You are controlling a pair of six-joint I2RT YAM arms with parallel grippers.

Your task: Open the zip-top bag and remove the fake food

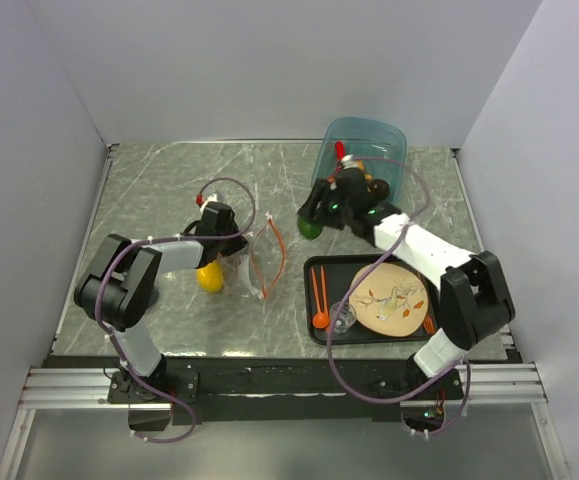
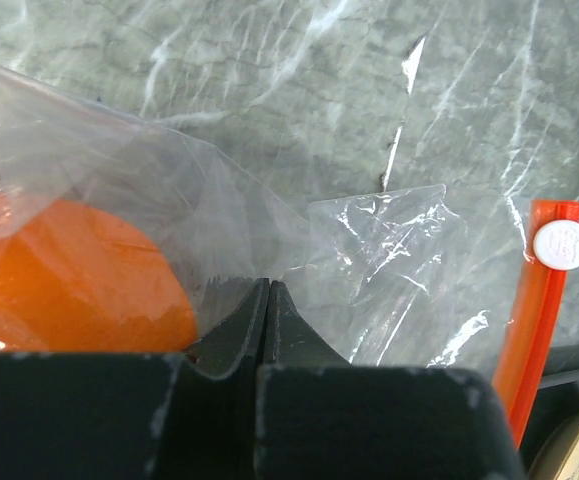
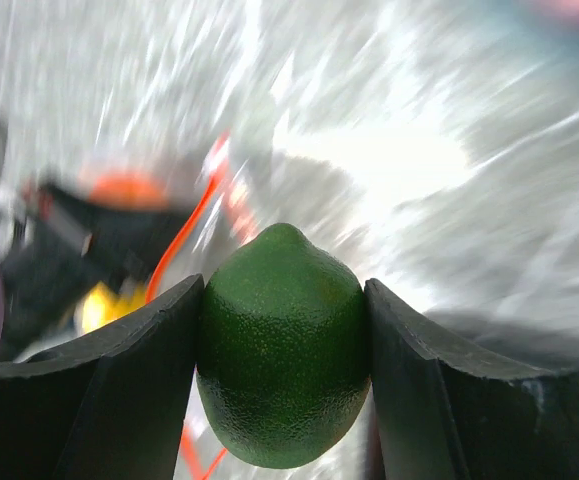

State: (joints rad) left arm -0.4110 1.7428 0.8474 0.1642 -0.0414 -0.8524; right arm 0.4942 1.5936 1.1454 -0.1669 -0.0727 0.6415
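Left fingers (image 2: 231, 335) are pressed together with no gap, their tips pinching a fold of clear film on the zip-top bag (image 2: 369, 260). Right fingers (image 3: 139, 385) are apart by one fruit's width and clamped on both sides of a green lime (image 3: 284, 350). Their matte black pads lie flat on the pebbled skin. The lime is egg-shaped with a small nub on top.

The bag lies mid-bench between the two arms, just left of the black tray (image 1: 314, 332). Its plastic is thin, floppy, crinkled and glossy. A stiff orange-red zip strip (image 2: 529, 340) runs along one edge and carries a round white tab (image 2: 563, 243). In the top view the strip bows into a loop.

A rounded orange piece (image 2: 69, 280) with a rough surface shows through the film beside the left fingers. A yellow lemon (image 1: 210, 278) sits on the bench (image 1: 159, 190) left of the bag, near the left arm. The bench is grey-green marble pattern with white veins.

A translucent blue tub (image 1: 369, 135) lies tipped on its side at the back, just right of centre, with red and dark pieces at its mouth just behind the right fingers.

The tray holds a tan round plate (image 1: 409, 312), an orange spoon (image 1: 320, 318) and thin orange sticks (image 1: 319, 285). The right wrist view's background is blurred.
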